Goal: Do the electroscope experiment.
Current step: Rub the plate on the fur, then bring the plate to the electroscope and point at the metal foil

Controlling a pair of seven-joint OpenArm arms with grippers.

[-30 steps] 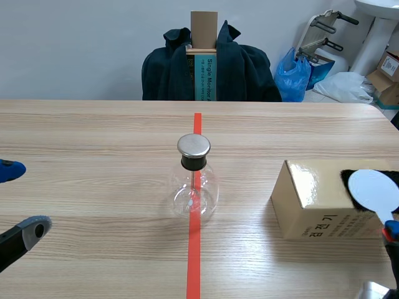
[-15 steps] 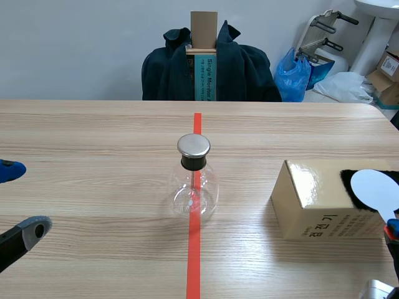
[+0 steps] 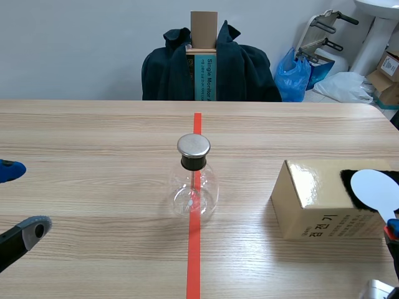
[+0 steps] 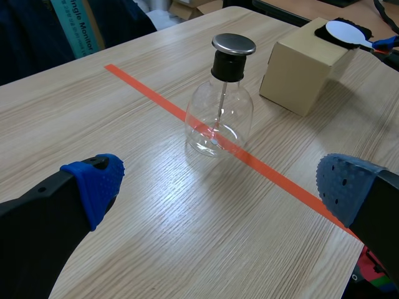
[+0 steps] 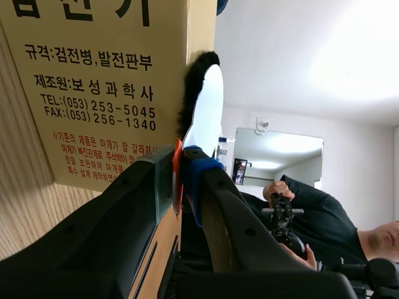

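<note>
Right claw clamps the white paddle beside the fur; left claw gapes, holding nothing. A hasty swing risks toppling the flask.

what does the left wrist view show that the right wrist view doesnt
Only the left wrist view: the glass flask with its metal cap, standing on the tape line, and the left hand, open, with blue pads. Only the right wrist view: the print on the side of the cardboard box, and a person in the background. Both: the cardboard box and the white disc against the black fur on it, and the right hand's fingertips on the disc's handle.
</note>
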